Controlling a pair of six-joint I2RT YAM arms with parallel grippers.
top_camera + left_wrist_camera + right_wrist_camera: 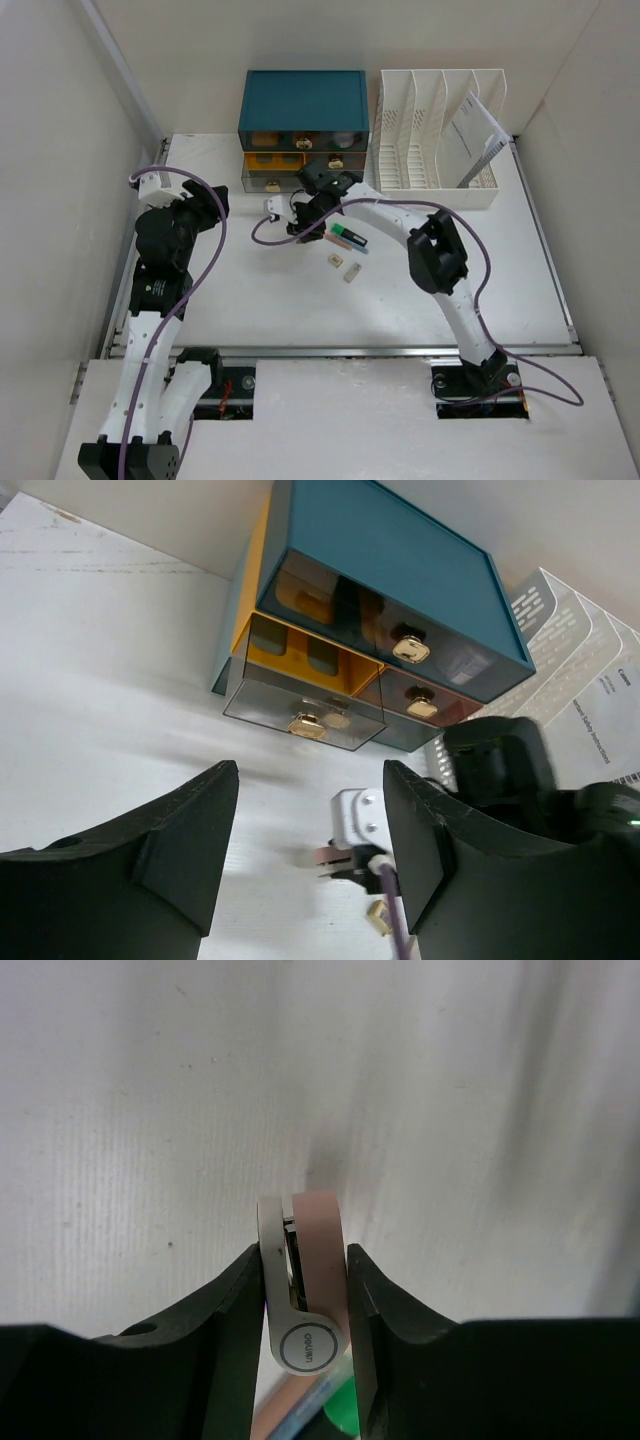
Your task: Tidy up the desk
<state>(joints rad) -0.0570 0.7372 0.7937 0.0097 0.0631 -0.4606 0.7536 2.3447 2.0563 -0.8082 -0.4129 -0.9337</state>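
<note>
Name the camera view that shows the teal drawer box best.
Left wrist: it faces the teal drawer box, showing drawer fronts, gold knobs and one drawer pulled out. Top external shows mainly its top, drawers foreshortened. Right wrist shows none of it, only a pink-and-white item clamped in the right gripper.

You're boxed in by plain off-white walls: the back wall (300,35), the left wall (50,200) and the right wall (590,150) rise around the white counter (260,300). A pale strip (115,60) runs along the back left corner. The light is soft and even, the shadows faint.
</note>
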